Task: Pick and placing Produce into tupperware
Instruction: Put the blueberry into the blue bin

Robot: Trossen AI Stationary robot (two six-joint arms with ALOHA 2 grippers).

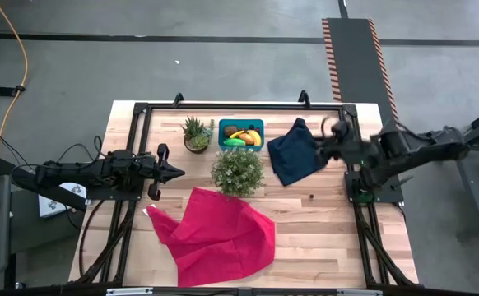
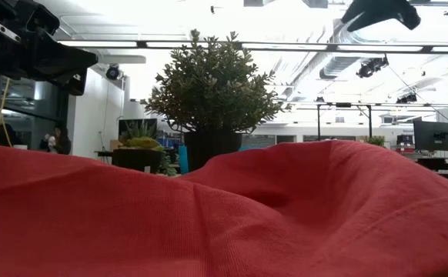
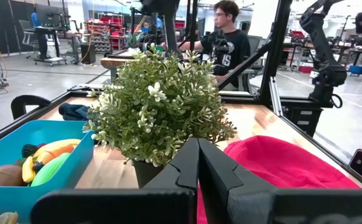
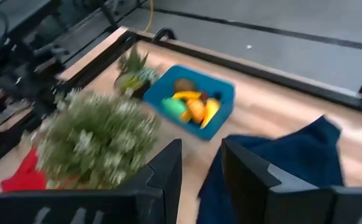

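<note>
Your right gripper [image 4: 199, 163] part-open, holding nothing, above the navy cloth [image 1: 295, 152], left gripper [image 1: 176, 172] shut empty, produce [image 1: 243, 136] in teal tub [image 1: 241, 123].

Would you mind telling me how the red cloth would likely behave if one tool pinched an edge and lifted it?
The red cloth lies crumpled in soft folds, so it would probably drape and hang limp rather than hold its shape. It looks thin, hence likely light. Spread wide beside the bushy plant, it might drag against the pot.

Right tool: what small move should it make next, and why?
Probably move down toward the tiny dark bit on the table near the navy cloth: the right tool hovers open and empty, and the other produce already lies in the tupperware.
</note>
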